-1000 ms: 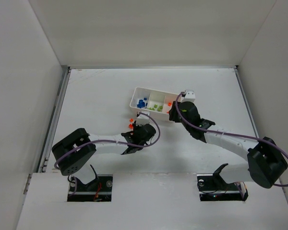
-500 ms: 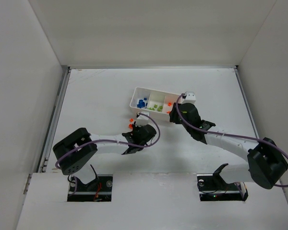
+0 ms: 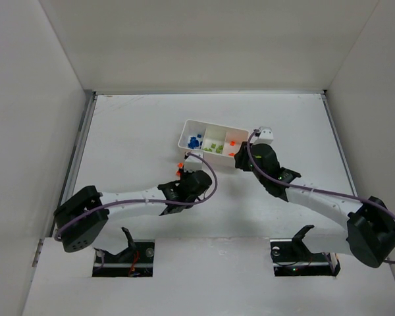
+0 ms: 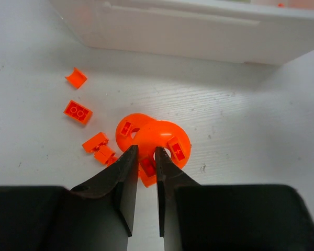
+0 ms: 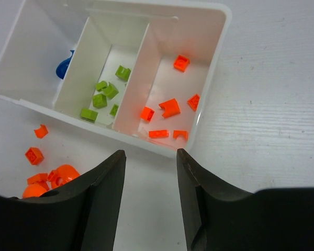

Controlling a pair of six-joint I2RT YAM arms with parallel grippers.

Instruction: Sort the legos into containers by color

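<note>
The white tray (image 5: 215, 63) stands on the tabletop (image 4: 261, 130), a little beyond both arms. It has three compartments side by side. In the top view the left compartment holds the blue bricks (image 3: 194, 141). The middle one holds the green bricks (image 5: 102, 94), and the right one holds several sorted orange bricks (image 5: 170, 107).

Outside the tray, just beside its near wall, a group of orange pieces lies on the tabletop. There is a large orange piece (image 4: 154, 133) of rounded shape. Some loose orange bricks (image 4: 77, 111) are scattered near it, on its left side in the left wrist view.

The left jaws are a little way above this group. They are drawn almost together, and a small orange brick sits in the narrow gap between them. Both fingers (image 4: 123, 183) appear to touch the orange plastic. The large piece rests on the tabletop.

The right jaws stand wide apart and nothing is between them. They hang above the near wall of the tray, at the end with the orange compartment. In the right wrist view this wall and a strip of bare tabletop show in the gap between the two black fingers (image 5: 102, 198). These fingers do not touch the tray.
</note>
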